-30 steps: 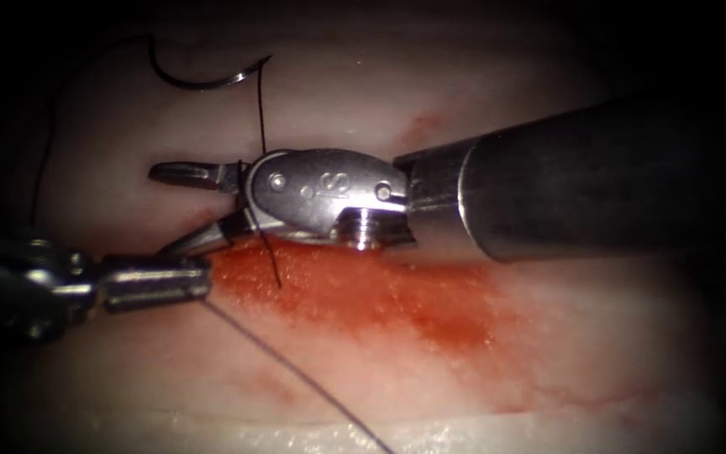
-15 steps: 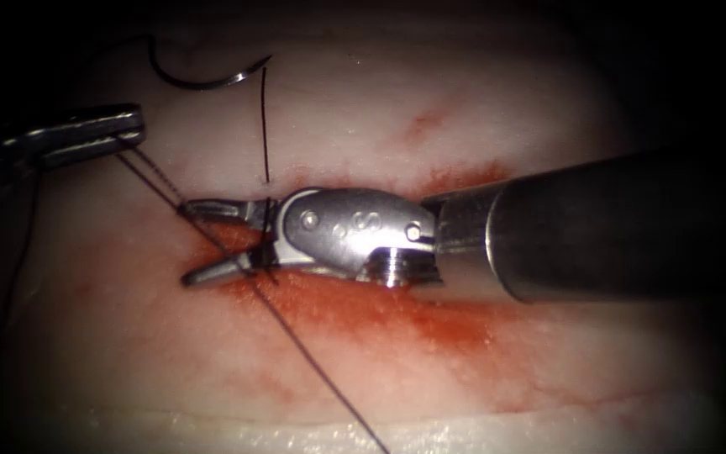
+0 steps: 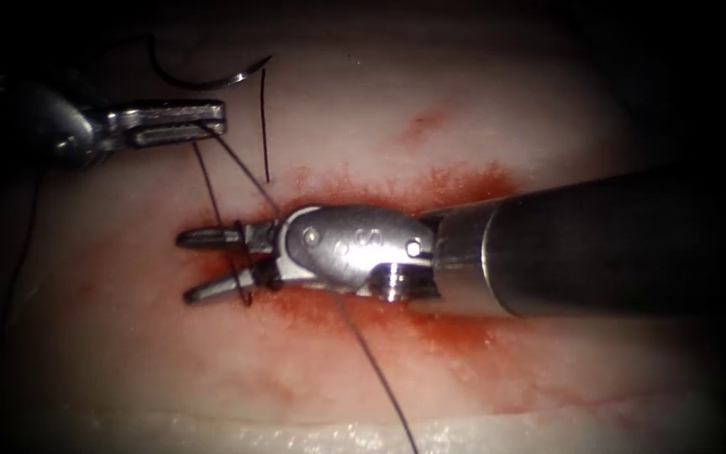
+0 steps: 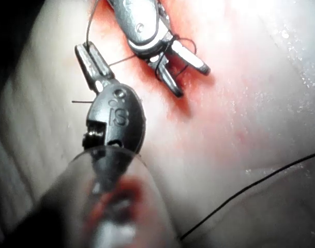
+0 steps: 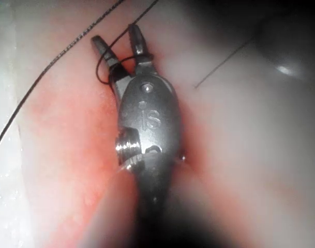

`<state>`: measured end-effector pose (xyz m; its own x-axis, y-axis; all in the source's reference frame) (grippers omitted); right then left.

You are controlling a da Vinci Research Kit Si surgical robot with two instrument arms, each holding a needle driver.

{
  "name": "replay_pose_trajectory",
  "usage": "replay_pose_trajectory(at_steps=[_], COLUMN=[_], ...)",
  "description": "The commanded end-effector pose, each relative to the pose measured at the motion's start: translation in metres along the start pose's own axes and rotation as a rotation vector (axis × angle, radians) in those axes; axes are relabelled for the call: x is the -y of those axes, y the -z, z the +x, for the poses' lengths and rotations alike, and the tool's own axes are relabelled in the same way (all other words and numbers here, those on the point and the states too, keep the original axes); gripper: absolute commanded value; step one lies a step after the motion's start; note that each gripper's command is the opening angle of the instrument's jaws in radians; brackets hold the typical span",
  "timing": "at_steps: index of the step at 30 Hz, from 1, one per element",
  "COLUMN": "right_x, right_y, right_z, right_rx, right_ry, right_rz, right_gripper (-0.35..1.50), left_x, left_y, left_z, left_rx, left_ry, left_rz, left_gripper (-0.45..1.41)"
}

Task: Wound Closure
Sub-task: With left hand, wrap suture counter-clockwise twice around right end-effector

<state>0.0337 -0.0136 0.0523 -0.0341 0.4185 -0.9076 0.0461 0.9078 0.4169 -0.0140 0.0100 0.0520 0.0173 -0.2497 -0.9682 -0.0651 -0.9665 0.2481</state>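
The curved needle (image 3: 203,82) lies free on the tissue (image 3: 464,101), beyond the cut at the upper left, held by neither tool. My left tool (image 3: 212,119) is shut on the thread (image 3: 371,361) just below the needle. From there the thread slants down and is looped around the open jaws of my right tool (image 3: 185,267), then trails to the near edge. The right jaws hold nothing and hover over the cut's left end. The left wrist view has the left tool (image 4: 84,50) beside the right tool (image 4: 191,81). The loop (image 5: 103,70) circles the right tool (image 5: 114,35).
Red fluid (image 3: 430,328) stains the tissue along the cut under the right shaft (image 3: 615,244). A second strand (image 3: 264,126) runs straight from near the needle down to the tissue by the cut. More thread (image 3: 27,227) hangs along the far left.
My left tool rose from the lower left to the upper left, then moved right, carrying the thread around the right jaws. The right tool dropped slightly toward the cut.
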Motion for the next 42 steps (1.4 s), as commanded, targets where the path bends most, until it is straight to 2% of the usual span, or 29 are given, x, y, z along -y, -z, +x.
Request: replay_pose_trajectory(at_steps=[1,6,8,11,13,19,21,30,32,34,42], right_x=[-0.0002,-0.0004,-0.0003,-0.0002,-0.0002,0.0000,-0.0001,-0.0012,-0.0014,-0.0016,-0.0018], right_y=[-0.0006,-0.0010,-0.0009,-0.0008,-0.0006,0.0002,0.0008,0.0024,0.0025,0.0026,0.0030], right_z=[0.0001,0.0001,0.0002,0.0002,0.0002,0.0002,0.0003,0.0012,0.0014,0.0015,0.0016], right_rx=[-0.065,-0.146,-0.177,-0.265,-0.343,-0.418,-0.480,-0.506,-0.482,-0.408,-0.390], right_ry=[-0.014,-0.042,-0.052,-0.099,-0.136,-0.174,-0.211,-0.236,-0.243,-0.240,-0.229], right_rz=[0.018,0.039,0.039,0.024,0.016,0.017,0.006,-0.057,-0.074,-0.067,-0.091], right_gripper=[0.20,0.17,0.17,0.17,0.10,0.10,0.10,0.09,0.09,0.09,0.09], left_x=[-0.0002,-0.0002,-0.0004,-0.0014,-0.0018,-0.0019,-0.0023,-0.0037,-0.0040,-0.0044,-0.0049], left_y=[-0.0008,-0.0013,-0.0011,-0.0005,0.0001,0.0020,0.0029,0.0044,0.0046,0.0050,0.0059], left_z=[-0.0018,-0.0038,-0.0042,-0.0054,-0.0061,-0.0069,-0.0068,-0.0065,-0.0065,-0.0064,-0.0059], left_rx=[-0.063,-0.196,-0.209,-0.226,-0.245,-0.235,-0.237,-0.233,-0.235,-0.249,-0.266], left_ry=[0.027,0.097,0.097,0.111,0.112,0.121,0.120,0.117,0.126,0.142,0.160], left_rz=[-0.025,-0.093,-0.103,-0.132,-0.138,-0.129,-0.125,-0.131,-0.132,-0.122,-0.116], left_gripper=[-0.45,-0.45,-0.45,-0.45,-0.45,-0.45,-0.45,-0.45,-0.45,-0.45,-0.45])
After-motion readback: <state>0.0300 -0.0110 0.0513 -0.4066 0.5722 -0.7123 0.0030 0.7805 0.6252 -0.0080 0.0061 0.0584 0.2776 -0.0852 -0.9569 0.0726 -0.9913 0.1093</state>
